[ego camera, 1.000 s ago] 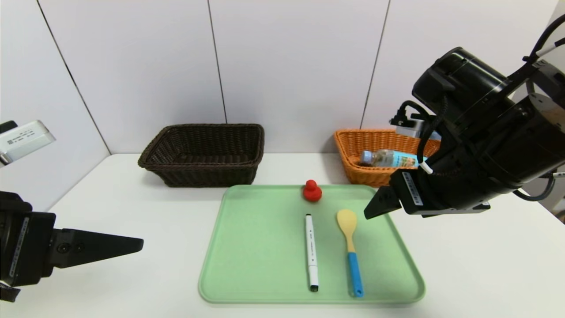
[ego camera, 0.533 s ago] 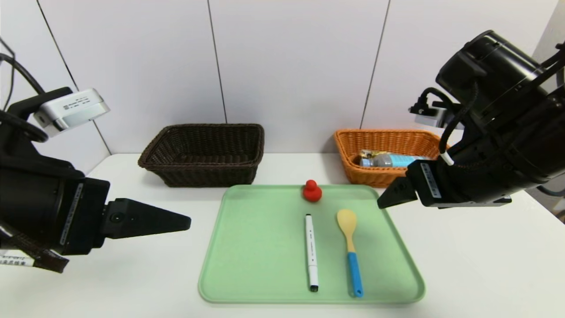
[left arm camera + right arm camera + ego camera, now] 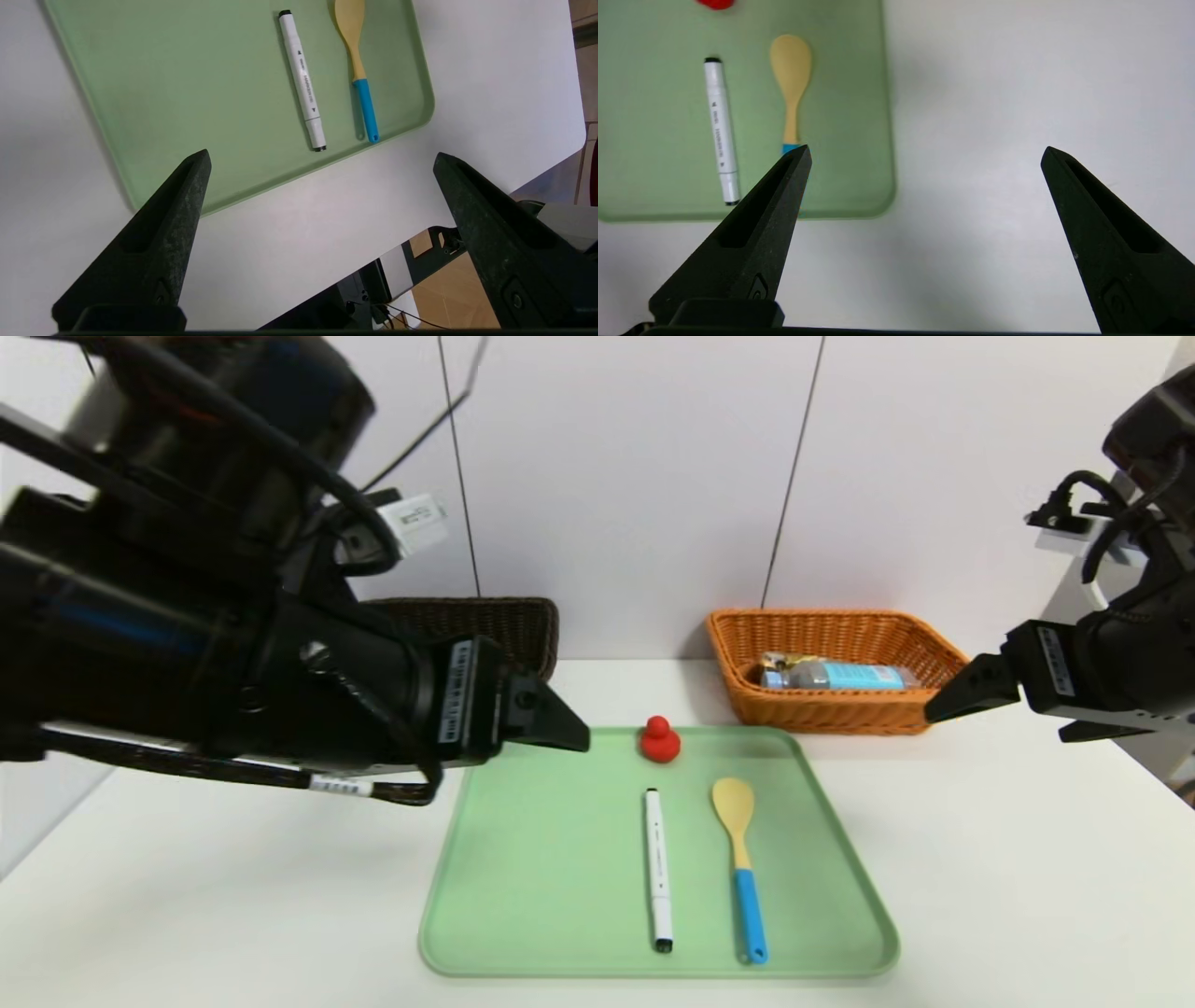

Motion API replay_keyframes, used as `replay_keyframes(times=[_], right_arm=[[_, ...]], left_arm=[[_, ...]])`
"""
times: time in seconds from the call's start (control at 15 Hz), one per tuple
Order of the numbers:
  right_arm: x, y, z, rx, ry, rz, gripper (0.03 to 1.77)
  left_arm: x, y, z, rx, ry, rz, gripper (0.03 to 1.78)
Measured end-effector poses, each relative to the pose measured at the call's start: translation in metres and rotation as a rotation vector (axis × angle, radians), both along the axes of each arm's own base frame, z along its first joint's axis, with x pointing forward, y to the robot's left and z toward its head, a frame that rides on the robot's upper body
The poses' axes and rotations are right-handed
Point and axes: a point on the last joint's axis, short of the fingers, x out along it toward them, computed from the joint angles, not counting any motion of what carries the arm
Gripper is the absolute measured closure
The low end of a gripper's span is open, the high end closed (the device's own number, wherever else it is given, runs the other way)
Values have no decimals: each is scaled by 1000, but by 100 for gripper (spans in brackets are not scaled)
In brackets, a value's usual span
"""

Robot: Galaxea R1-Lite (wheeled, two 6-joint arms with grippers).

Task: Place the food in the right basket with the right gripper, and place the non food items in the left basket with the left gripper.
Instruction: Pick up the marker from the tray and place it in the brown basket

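On the green tray (image 3: pixel 523 877) lie a white marker (image 3: pixel 658 868), a wooden spoon with a blue handle (image 3: pixel 740 859) and a small red toy duck (image 3: pixel 659 740). The marker (image 3: pixel 302 80) and spoon (image 3: pixel 358 65) also show in the left wrist view, and both marker (image 3: pixel 721 128) and spoon (image 3: pixel 791 79) in the right wrist view. My left gripper (image 3: pixel 560 730) hangs open and empty above the tray's far left corner. Open and empty as well, my right gripper (image 3: pixel 962 695) hovers beside the orange basket (image 3: pixel 822 709), which holds a bottle (image 3: pixel 836 675).
The dark brown basket (image 3: pixel 495 625) stands at the back left, mostly hidden behind my left arm. The white table (image 3: pixel 1008 877) stretches right of the tray; its front edge (image 3: pixel 373 261) shows in the left wrist view.
My left arm has swung up and rightward from the table's left side to the tray's far left corner. My right gripper has pulled away to the right, clear of the orange basket.
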Motion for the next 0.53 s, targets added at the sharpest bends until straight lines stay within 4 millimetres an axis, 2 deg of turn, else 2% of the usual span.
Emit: replay_keyframes(times=[0.27,0.53], right_arm=[[1,-22,7,-40,-65,-10,10],[8,-32,12,-80,-118,93,9]], left_arm=[[15,-44,-24,71,42,-32,12],[27,-71,-50,195,25,-107,12]])
